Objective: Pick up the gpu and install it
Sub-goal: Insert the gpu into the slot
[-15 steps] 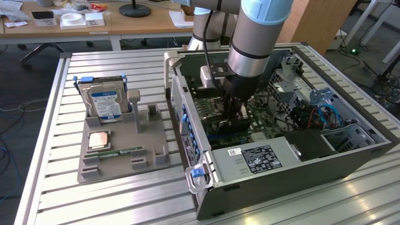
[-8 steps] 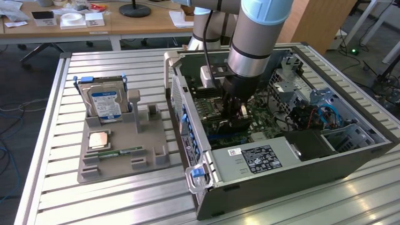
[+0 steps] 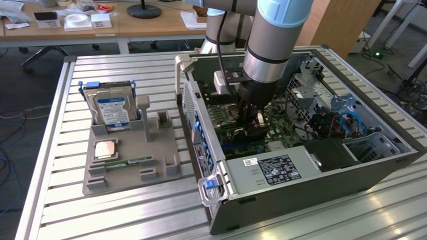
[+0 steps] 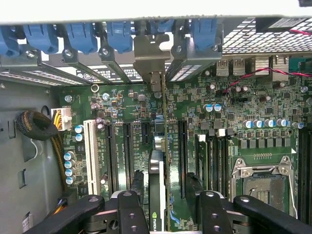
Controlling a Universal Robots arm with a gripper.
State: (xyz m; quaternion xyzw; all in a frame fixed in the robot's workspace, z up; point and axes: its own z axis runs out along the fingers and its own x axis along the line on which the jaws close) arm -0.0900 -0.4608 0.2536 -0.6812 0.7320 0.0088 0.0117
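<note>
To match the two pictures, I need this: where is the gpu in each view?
Exterior view: gpu inside the computer case, below the gripper.
Wrist view: gpu edge-on between the gripper's fingers, bracket toward the blue clips.
Shared landmark: the green motherboard.

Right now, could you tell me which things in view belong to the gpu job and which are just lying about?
Job in hand: gpu, standing on edge on the motherboard; gripper, jaws open either side of it; computer case.
Lying about: hard drive, memory stick and square chip on the grey tray.
</note>
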